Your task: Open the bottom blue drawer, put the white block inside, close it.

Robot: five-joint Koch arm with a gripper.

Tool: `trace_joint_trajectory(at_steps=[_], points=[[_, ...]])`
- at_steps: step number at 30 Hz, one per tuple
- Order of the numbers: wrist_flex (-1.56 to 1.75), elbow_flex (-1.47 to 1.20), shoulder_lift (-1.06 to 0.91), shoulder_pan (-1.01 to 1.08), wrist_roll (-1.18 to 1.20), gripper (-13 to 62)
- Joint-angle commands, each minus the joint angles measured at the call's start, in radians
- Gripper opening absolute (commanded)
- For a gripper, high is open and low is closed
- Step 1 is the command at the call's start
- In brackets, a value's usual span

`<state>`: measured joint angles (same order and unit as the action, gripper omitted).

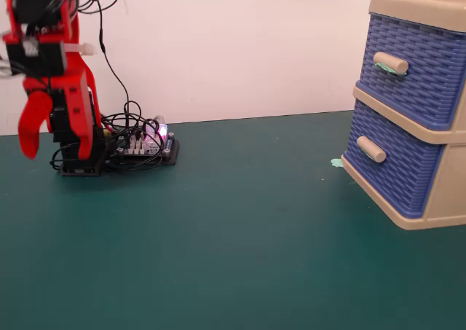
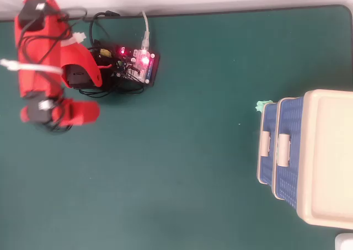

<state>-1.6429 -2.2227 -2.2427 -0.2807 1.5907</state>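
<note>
The bottom blue drawer (image 1: 397, 171) sits pushed into the beige-framed cabinet (image 1: 437, 199) at the right, with its plain beige handle (image 1: 371, 149) facing left. From above, the bottom blue drawer (image 2: 267, 170) shows as a narrow blue strip. The white block is not in view. My red gripper (image 1: 29, 144) hangs fingers-down at the far left, folded back over the arm's base and far from the cabinet. In the overhead view the gripper (image 2: 83, 112) is a single red lump, but both jaw tips show in the side view.
Above the bottom drawer is a second blue drawer (image 1: 419, 71) with green tape on its handle. The lit controller board (image 2: 139, 65) and its cables lie beside the arm's base. A green tape scrap (image 2: 265, 104) lies on the mat near the cabinet. A white corner (image 2: 345, 241) shows at bottom right.
</note>
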Motion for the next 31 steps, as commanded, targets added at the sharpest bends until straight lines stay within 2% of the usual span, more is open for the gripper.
trace_joint_trajectory(at_steps=[1,4,31], points=[[0.057,-0.078,-0.112,-0.003,-0.006,34.1],[0.049,-0.282,-0.110,0.000,-0.011,33.9],[-0.011,-0.267,-0.109,0.037,-0.012,34.3]])
